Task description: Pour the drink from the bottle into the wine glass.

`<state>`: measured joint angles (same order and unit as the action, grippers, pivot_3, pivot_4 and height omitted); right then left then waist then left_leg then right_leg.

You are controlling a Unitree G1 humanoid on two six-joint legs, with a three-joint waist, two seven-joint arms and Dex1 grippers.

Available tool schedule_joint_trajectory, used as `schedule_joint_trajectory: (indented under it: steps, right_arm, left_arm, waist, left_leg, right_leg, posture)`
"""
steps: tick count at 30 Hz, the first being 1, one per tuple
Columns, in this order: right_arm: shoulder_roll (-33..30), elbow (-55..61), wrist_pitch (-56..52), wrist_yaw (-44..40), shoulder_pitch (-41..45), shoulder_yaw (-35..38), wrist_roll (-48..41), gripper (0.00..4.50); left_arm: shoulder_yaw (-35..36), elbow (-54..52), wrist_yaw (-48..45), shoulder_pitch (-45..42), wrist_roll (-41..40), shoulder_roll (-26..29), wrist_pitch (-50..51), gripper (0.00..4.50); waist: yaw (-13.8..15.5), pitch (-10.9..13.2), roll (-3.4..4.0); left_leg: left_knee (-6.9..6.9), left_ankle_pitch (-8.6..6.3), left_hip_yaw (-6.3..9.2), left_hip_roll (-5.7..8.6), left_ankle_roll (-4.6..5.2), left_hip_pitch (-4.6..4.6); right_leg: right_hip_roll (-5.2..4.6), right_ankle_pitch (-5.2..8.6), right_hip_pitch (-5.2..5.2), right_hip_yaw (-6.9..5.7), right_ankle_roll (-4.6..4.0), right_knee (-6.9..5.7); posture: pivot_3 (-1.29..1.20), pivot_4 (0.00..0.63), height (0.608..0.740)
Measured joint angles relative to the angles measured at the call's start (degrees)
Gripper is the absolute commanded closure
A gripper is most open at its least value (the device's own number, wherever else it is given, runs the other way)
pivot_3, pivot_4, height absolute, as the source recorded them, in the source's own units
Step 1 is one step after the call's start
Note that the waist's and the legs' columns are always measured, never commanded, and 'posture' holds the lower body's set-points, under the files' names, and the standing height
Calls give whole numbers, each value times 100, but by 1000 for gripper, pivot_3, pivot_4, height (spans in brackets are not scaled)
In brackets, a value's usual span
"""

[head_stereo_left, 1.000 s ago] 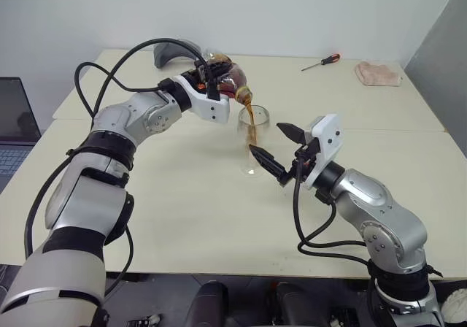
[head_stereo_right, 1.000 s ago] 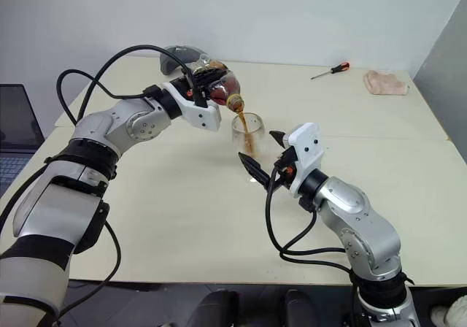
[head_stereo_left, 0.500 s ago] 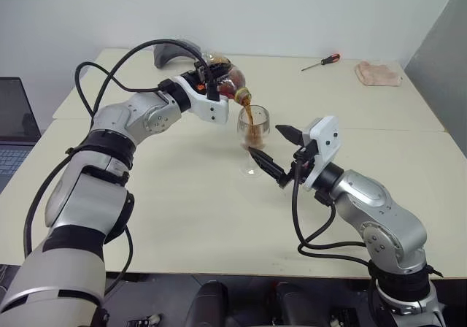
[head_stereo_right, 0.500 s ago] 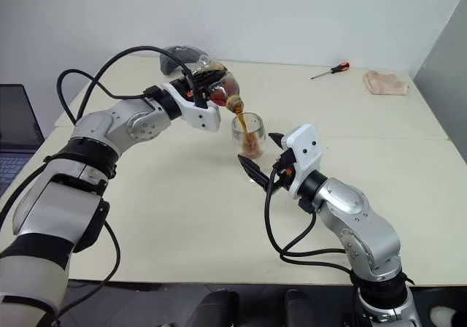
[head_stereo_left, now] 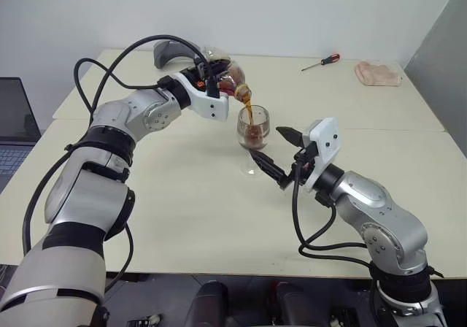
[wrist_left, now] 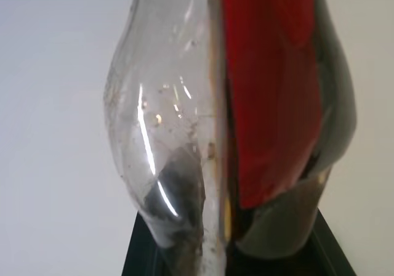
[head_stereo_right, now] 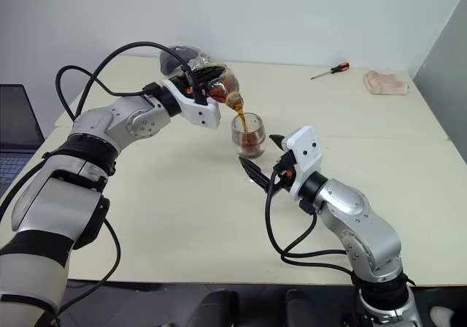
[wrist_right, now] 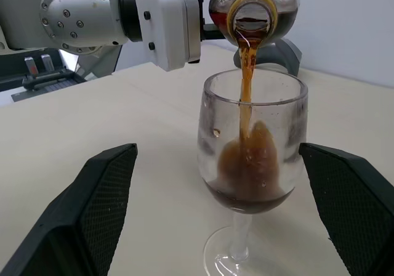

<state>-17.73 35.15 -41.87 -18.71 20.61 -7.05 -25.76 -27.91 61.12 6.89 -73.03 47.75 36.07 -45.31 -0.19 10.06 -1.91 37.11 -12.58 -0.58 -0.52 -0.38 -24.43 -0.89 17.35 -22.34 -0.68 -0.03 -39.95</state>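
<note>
Pour in progress at centre frame.
Left gripper fingers pinch the tilted bottle; drink streams into the glass, upright on the counter. Right gripper fingers spread, flanking the glass without contact.

Drink brown; bottle label red

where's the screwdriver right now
The screwdriver lies at the far right of the table in the head views, beside the pink cloth, well beyond the wine glass.
</note>
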Motion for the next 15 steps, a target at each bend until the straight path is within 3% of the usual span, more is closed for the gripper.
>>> schedule_joint_trajectory:
  steps: [15]
  right_arm:
    - [-34, 12, -3, 4, -93, -90, -2, 0]
  left_arm:
    - [-108, 77, 82, -129, 79, 0, -1, 3754]
  waist:
    - [0, 0, 0]
  left_leg:
    - [1, 0, 0, 0, -1, 0]
  right_leg:
    - [0, 0, 0, 0, 0, -1]
  posture:
    - [0, 150, 740]
